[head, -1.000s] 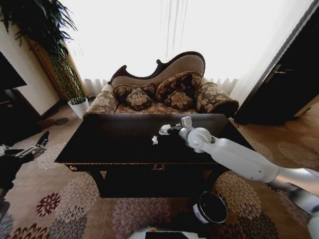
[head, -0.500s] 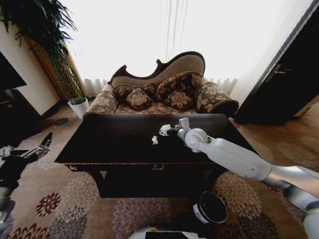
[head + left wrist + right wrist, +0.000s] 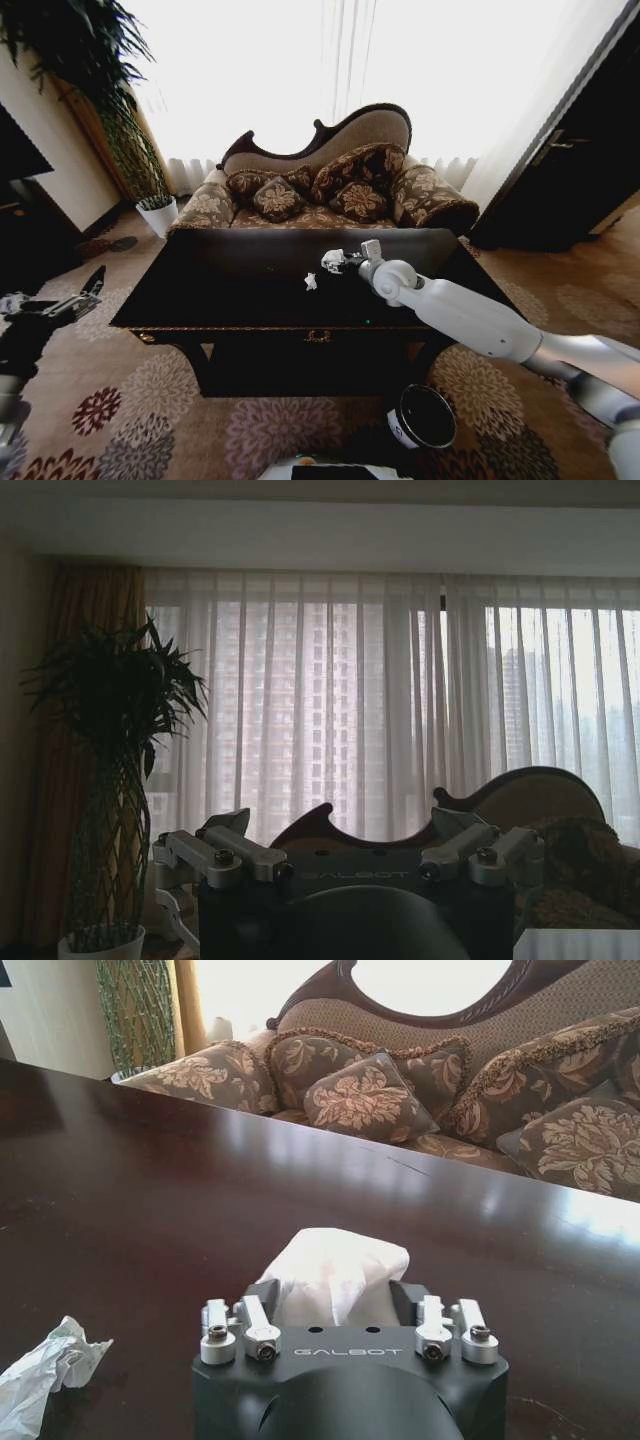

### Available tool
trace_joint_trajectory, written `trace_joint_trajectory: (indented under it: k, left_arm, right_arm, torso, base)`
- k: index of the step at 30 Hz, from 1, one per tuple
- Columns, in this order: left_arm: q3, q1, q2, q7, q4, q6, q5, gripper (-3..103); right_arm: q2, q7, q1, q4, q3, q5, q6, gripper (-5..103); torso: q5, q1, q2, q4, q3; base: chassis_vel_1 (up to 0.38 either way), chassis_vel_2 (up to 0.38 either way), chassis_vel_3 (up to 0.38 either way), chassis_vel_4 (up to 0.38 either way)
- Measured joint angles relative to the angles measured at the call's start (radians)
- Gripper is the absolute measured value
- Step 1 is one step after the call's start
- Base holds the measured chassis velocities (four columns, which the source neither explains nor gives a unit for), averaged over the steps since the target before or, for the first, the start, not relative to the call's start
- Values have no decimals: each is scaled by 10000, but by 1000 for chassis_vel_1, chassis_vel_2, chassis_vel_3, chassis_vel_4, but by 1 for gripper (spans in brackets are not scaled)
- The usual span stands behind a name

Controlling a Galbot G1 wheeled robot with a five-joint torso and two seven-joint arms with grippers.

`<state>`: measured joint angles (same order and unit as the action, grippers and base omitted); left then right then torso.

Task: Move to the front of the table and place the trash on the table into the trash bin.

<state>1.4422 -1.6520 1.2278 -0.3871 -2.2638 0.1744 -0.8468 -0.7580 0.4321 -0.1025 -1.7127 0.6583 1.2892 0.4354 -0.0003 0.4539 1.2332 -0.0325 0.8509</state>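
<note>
Right gripper (image 3: pixel 338 1295) clamped on larger tissue wad (image 3: pixel 340 1268).
Your trash bin (image 3: pixel 424 415) lies below, back toward the base; left gripper's (image 3: pixel 60 305) closure indeterminate.

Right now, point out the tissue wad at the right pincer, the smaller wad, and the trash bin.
larger tissue wad (image 3: pixel 340 1270), right wrist view, top of the wad between the right pincer's fingers.
smaller tissue wad (image 3: pixel 311 282), head view, its middle, on the table.
trash bin (image 3: pixel 424 416), head view, its dark opening.
</note>
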Motion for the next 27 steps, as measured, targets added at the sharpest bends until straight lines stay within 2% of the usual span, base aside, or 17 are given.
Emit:
trace_joint_trajectory:
  k: [1,3,6,8,9,10,12,13,16,17,20,21,22,24,26,27]
  left_arm:
    - [0,1,-1,0,1,0,0,100]
    - [-1,0,0,1,3,-1,0,100]
    - [-9,4,-1,1,8,-5,3,100]
    - [-13,5,0,2,10,-7,7,100]
    - [-19,7,3,2,13,-11,14,100]
    - [-21,8,6,3,14,-12,17,100]
    - [-34,5,14,5,8,-15,22,100]
    - [-34,5,14,5,8,-15,22,100]
    - [-52,-20,29,6,-56,-16,22,100]
    - [-52,-20,29,6,-56,-16,22,100]
    - [-93,-21,47,6,-104,-17,23,100]
    - [-107,4,51,5,-129,-17,15,100]
    - [-107,4,51,5,-129,-17,15,100]
    - [-113,28,53,14,-134,-17,-5,100]
    - [-117,35,66,18,-134,-26,-30,100]
    - [-117,35,66,18,-134,-26,-30,100]
  right_arm:
    - [13,-11,-6,-11,-12,2,-2,57]
    - [24,-15,-12,-22,-21,4,-3,57]
    - [116,-54,-73,-165,-124,30,-14,40]
    - [154,-66,-99,-214,-162,37,-19,40]
    - [249,-102,-155,-324,-266,51,-30,30]
    - [296,-124,-182,-372,-318,57,-36,30]
    - [552,-208,-393,-684,-642,98,-87,19]
    - [552,-208,-393,-684,-642,98,-87,19]
    - [910,-252,-846,-1125,-1252,149,-116,3]
    - [910,-252,-846,-1125,-1252,149,-116,3]
    - [1272,-259,-1447,-1580,-1994,211,-123,1]
    - [1566,-259,-2062,-1952,-2590,255,-138,1]
    - [1566,-259,-2062,-1952,-2590,255,-138,1]
    - [1930,-288,-2985,-2432,-3420,296,-153,1]
    - [2441,-389,-4566,-3317,-5066,316,-198,1]
    - [2441,-389,-4566,-3317,-5066,316,-198,1]
  torso:
    - [1,0,0,1,0]
    - [0,0,0,1,0]
    - [0,0,0,1,0]
    - [0,0,0,1,0]
    - [1,0,0,1,0]
    - [0,0,0,1,0]
    - [0,0,0,1,0]
    - [0,0,0,1,0]
    - [1,0,0,1,0]
    - [1,0,0,1,0]
    - [1,0,0,0,0]
    - [0,0,0,3,0]
    - [0,0,0,3,0]
    - [5,0,-1,2,0]
    - [1,0,0,-3,-1]
    - [1,0,0,-3,-1]
  base:
    - [0,0,0,0]
    - [0,0,0,0]
    - [0,0,0,0]
    - [0,0,0,0]
    - [0,0,0,0]
    - [0,0,0,0]
    - [0,0,0,0]
    - [0,0,0,0]
    - [0,0,0,0]
    - [0,0,0,0]
    - [0,0,0,0]
    - [0,0,0,0]
    - [0,0,0,0]
    - [0,0,0,0]
    - [0,0,0,0]
    - [0,0,0,0]
